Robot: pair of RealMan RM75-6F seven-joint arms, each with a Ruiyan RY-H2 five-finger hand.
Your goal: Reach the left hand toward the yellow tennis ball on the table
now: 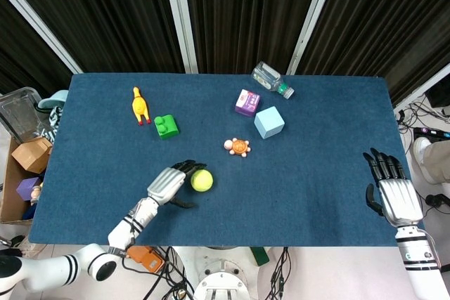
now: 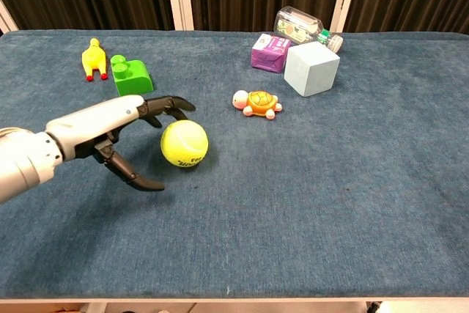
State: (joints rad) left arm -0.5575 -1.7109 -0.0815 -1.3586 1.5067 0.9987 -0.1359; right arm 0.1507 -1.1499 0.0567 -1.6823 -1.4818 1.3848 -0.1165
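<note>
- The right robot hand sat at the near right edge of the blue felt-covered worktop, fingers spread, holding nothing.
- The left robot hand was splayed around the fuzzy yellow tennis ball, upper fingers arched by its top, thumb low beside it, nothing grasped.
- Beyond lay a small orange toy turtle and a green plastic building block.
</note>
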